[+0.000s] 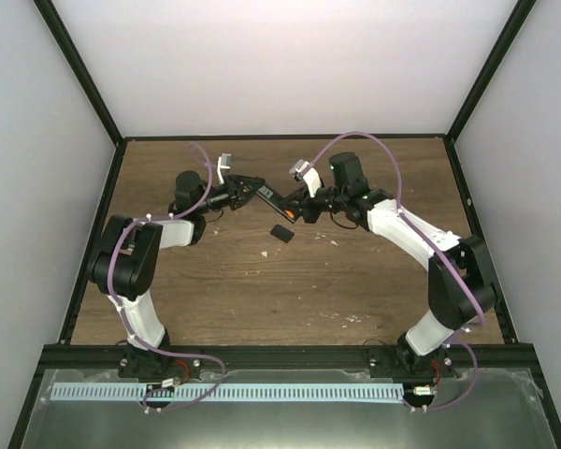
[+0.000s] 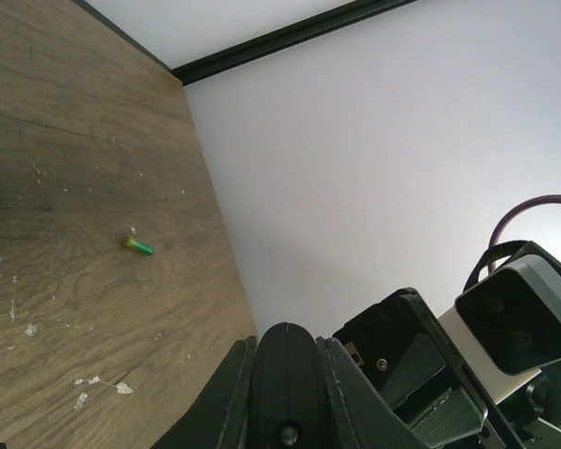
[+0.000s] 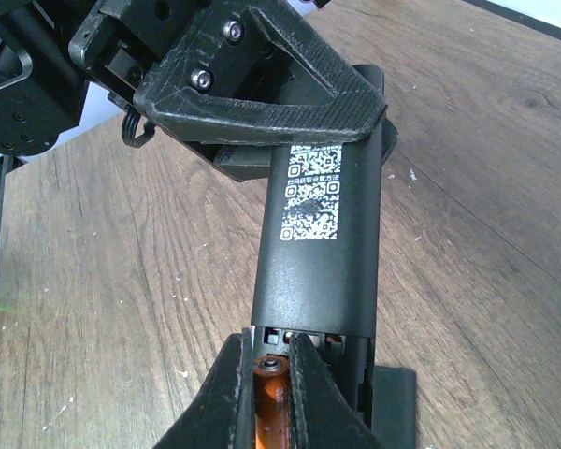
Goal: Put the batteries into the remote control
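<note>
This looks like a robotics lab test cell. A wood-grain table (image 1: 262,299) is boxed in by plain white panels (image 1: 280,65) along its far, left and right edges. Black frame struts (image 1: 82,70) rise from the far corners. The left arm (image 1: 136,271) and right arm (image 1: 449,281) are bolted at the near edge, beside a slotted cable duct (image 1: 280,391).

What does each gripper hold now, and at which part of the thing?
Left gripper clamps the remote control at its end beside the QR label. Right gripper pinches an orange battery by its sides, at the open compartment.
</note>
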Controlling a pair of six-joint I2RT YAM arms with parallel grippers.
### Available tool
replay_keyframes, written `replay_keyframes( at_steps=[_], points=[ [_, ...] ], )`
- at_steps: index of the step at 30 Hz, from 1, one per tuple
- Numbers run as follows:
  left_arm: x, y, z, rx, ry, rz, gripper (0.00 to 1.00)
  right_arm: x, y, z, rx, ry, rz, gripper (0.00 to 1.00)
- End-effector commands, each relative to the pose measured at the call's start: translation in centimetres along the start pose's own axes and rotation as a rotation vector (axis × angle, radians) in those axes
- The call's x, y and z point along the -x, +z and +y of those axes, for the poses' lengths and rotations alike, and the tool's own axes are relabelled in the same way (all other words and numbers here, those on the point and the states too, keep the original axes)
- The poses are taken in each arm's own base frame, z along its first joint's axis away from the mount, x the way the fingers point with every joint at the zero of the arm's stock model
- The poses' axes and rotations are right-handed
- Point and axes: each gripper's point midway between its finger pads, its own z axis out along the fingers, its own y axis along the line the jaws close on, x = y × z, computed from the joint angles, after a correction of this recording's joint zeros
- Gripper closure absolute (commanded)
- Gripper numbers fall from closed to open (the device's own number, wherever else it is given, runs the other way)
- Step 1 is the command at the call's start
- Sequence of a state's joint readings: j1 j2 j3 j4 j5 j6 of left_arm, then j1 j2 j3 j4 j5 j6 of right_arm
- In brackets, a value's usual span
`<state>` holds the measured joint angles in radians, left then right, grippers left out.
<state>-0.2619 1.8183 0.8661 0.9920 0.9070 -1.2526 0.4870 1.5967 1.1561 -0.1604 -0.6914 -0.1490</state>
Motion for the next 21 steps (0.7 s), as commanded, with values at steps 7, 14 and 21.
replay_keyframes(
  at_steps=[7,14,21],
  points=[
    [0.57,0.47,-1.42,-0.034,0.051,0.006,1.0,-0.4,0.47,0.23,0.011,-0.003,0.022,0.92],
    [0.52,0.53,-1.39,-0.033,0.052,0.009,1.0,-0.31,0.38,0.05,-0.004,-0.004,0.022,0.86],
    [0.6,0.56,-1.4,-0.033,0.055,0.008,1.0,0.27,-0.17,-0.16,-0.038,-0.019,0.011,0.81]
  ],
)
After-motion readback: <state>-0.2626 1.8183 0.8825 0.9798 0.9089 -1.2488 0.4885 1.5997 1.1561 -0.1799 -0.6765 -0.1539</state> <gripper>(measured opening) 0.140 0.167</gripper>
